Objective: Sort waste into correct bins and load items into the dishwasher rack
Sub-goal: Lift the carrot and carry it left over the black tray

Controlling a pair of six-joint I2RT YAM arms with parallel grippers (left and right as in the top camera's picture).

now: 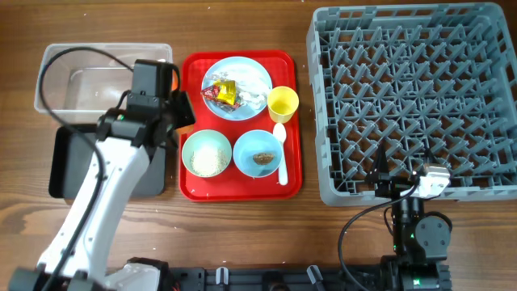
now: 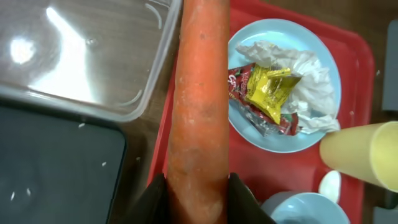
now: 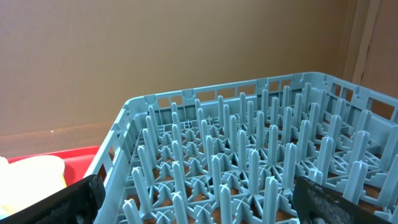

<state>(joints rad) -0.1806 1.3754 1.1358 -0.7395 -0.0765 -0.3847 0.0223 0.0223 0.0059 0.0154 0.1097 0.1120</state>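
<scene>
red tray [image 1: 240, 192]: plain bright red
carrot [image 2: 199, 106]: orange, faint paler streaks along it
plate [image 1: 234, 66]: light blue, on the red tray
wrappers [image 2: 267, 93]: yellow over red, with white print
tissue [image 2: 311, 68]: white
cup [image 1: 283, 103]: yellow
bowls [image 1: 188, 153]: light blue, one with white rice [image 1: 208, 158], one with a brown lump [image 1: 262, 158]
spoon [image 1: 281, 166]: white
tub [image 1: 81, 89]: clear, beside the red tray
black tray [image 1: 69, 174]: black, a few white specks
rack [image 1: 412, 97]: grey grid
table [image 1: 242, 242]: brown wood grain

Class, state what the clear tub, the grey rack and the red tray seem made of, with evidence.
Clear tub: probably glossy transparent plastic; table shows through, lights glare. Grey rack: apparently matte moulded plastic; uniform pegs and lattice. Red tray: likely smooth plastic; even colour, rounded rim.
</scene>
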